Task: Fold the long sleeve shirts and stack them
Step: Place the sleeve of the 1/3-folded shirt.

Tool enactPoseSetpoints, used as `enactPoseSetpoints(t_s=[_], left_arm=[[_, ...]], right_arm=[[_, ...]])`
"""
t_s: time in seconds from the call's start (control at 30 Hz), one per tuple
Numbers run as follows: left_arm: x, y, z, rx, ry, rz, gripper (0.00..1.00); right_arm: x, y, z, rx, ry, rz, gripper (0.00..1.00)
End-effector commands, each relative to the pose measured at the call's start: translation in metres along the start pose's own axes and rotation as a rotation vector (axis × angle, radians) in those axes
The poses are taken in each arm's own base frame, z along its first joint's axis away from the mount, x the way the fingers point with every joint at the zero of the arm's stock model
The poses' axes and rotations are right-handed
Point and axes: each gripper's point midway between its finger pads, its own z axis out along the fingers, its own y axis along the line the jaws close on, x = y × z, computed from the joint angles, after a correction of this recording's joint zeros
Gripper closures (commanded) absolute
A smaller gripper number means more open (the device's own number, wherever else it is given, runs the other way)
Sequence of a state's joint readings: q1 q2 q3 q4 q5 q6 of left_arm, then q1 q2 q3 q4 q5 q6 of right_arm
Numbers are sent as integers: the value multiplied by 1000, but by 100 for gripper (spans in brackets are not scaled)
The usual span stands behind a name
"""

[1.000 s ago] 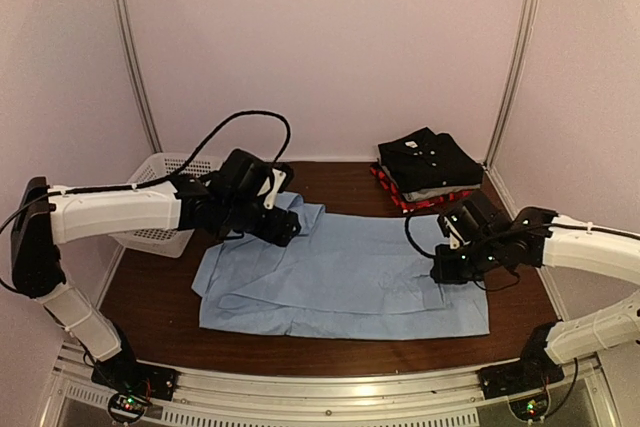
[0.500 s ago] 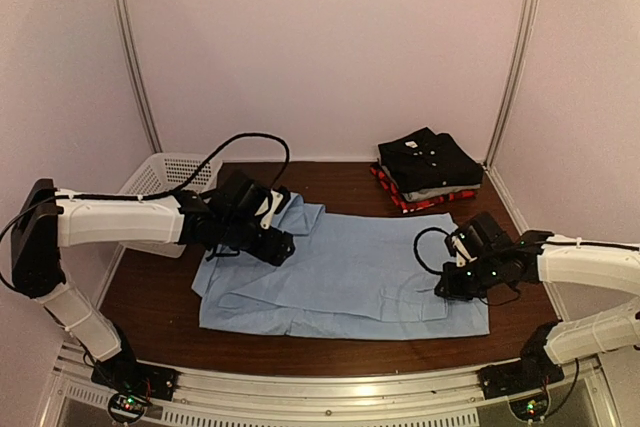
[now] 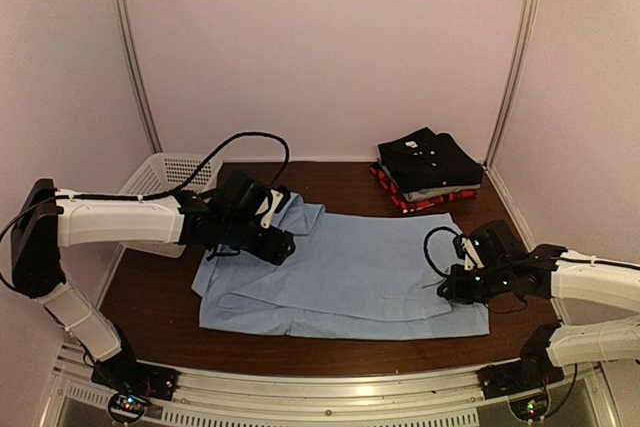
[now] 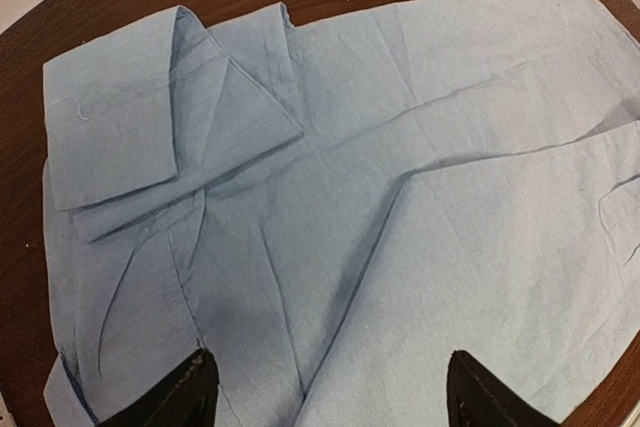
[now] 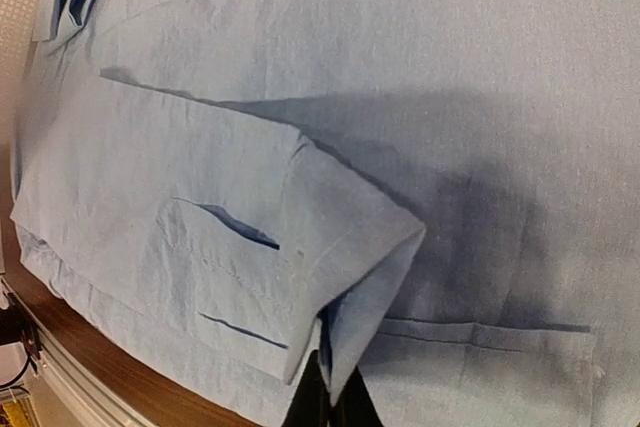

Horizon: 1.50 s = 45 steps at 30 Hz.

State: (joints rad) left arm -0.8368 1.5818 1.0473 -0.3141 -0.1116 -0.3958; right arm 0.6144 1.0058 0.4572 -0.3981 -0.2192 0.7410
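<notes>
A light blue button-up shirt point(image 3: 340, 272) lies spread flat on the dark wooden table, its collar at the left. My left gripper point(image 3: 275, 244) hovers over the collar end; in the left wrist view its fingertips point(image 4: 180, 397) stand wide apart above the shirt point(image 4: 380, 177), holding nothing. My right gripper point(image 3: 447, 287) is shut on a sleeve cuff point(image 5: 350, 247) near the shirt's right end, the cloth pinched and lifted into a fold. A stack of folded black point(image 3: 430, 157), grey and red-plaid shirts sits at the back right.
A white mesh basket point(image 3: 160, 202) stands at the left, partly behind my left arm. The table's front edge point(image 3: 330, 362) runs just below the shirt. Walls enclose the back and sides.
My right gripper has moved down and toward the front over the shirt's right end. My left gripper shifted slightly down-left early on, then stayed put.
</notes>
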Motion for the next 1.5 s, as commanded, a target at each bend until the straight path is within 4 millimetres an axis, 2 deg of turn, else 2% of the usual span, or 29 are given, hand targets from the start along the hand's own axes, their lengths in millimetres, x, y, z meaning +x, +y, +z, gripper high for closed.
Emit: enactPoseSetpoints(t_s=[0.0, 0.17, 0.4, 0.83, 1.0, 1.23, 1.37, 1.47], left_arm=[[-9, 3, -7, -11, -42, -11, 20], [1, 2, -6, 6, -24, -15, 20], [27, -8, 0, 83, -4, -37, 20], [34, -46, -4, 127, -39, 2, 20], [49, -54, 6, 108, -11, 38, 20], [82, -53, 32, 3, 55, 109, 21], [101, -51, 40, -48, 86, 128, 21], [113, -51, 45, -62, 109, 133, 21]], right_arm=[[-12, -1, -19, 15, -51, 41, 100], [-9, -11, -30, 73, -39, 44, 100], [6, -26, -22, 113, 6, 59, 100], [12, -47, -16, 218, 30, 67, 100], [12, -53, -16, 244, 21, 74, 93], [14, -61, -16, 301, 29, 77, 75], [0, -56, -30, 299, -43, 77, 62], [-14, -42, -39, 240, -108, 67, 58]])
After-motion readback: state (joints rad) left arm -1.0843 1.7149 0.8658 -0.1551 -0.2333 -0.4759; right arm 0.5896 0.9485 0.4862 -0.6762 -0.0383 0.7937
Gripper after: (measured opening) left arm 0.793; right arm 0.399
